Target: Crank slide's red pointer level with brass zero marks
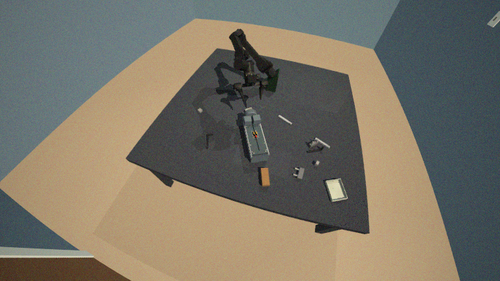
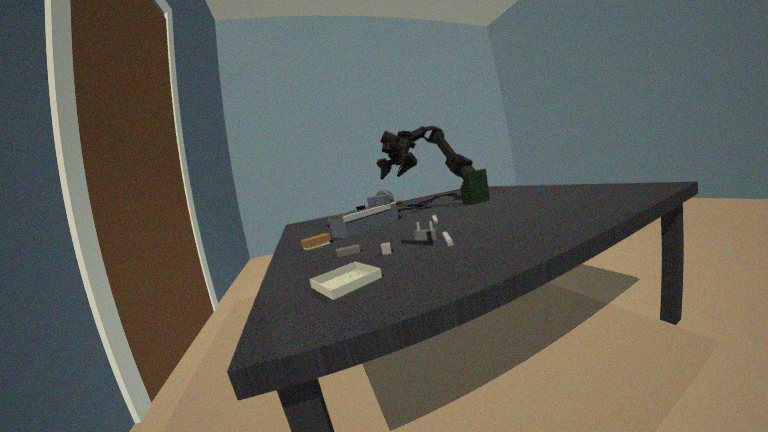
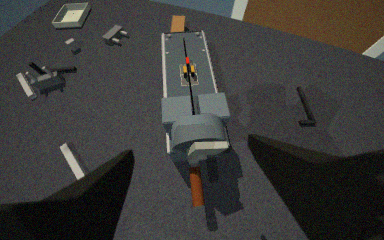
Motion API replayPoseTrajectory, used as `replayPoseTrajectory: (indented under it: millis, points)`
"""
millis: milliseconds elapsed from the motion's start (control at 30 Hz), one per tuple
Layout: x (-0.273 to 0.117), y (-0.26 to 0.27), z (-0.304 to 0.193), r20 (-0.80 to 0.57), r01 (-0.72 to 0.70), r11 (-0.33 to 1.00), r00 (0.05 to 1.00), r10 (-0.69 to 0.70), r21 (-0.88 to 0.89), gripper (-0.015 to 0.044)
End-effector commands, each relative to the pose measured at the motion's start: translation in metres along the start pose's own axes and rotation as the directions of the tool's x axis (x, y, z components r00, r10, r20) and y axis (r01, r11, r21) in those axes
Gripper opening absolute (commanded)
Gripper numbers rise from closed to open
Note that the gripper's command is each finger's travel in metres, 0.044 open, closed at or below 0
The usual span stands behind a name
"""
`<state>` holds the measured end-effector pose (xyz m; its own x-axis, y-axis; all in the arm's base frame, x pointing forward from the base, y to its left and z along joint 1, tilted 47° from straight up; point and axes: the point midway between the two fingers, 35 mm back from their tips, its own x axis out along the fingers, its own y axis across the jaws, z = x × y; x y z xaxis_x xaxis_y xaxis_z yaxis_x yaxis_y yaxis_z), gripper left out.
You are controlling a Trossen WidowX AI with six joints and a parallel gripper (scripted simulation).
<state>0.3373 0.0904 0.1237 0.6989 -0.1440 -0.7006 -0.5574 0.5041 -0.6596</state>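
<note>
The gripper [image 1: 253, 103] [image 2: 390, 176] [image 3: 192, 147] stands wide apart with nothing between its fingers, raised above the tabletop [image 1: 302, 93] [image 2: 509, 246] [image 3: 125, 100] on the side of the slide machine [image 1: 259, 157] [image 2: 362, 224] [image 3: 173, 65] nearest the arm's edge. The machine's long axis runs from that crank end toward the opposite edge, the one bounded by the two lower corners in the top view. In the wrist view, the orange crank handle [image 2: 398, 202] [image 3: 197, 187] sticks out from the pale crank arm [image 1: 248, 108] [image 3: 210, 146] toward the arm's edge, nearly in line with the machine, and appears in the gap between the fingers, with one finger to each side; the exterior view shows it well below the fingertips. The red pointer [image 1: 256, 136] [image 3: 188, 60] looks slightly past the brass zero marks [image 3: 192, 71], on the side away from the crank, though the slant of the view makes exact level hard to judge. If it is truly off, the next move would be straight down over the handle, fingers flanking its axis, for a small turn; if level, the release is already made and the gripper need only stay clear, since a brush against the handle could shift the pointer.
</note>
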Motion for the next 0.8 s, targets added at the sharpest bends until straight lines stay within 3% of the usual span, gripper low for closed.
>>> replayPoseTrajectory:
  millis: [0, 767]
  points:
    - [-0.02, -0.001, 0.013, 0.003, 0.01, 1.0, 1.0, -0.01, 0.005, 0.044]
    - [0.045, 0.003, 0.086, -0.081, 0.176, 0.961, 0.983, -0.162, 0.211, 0.044]
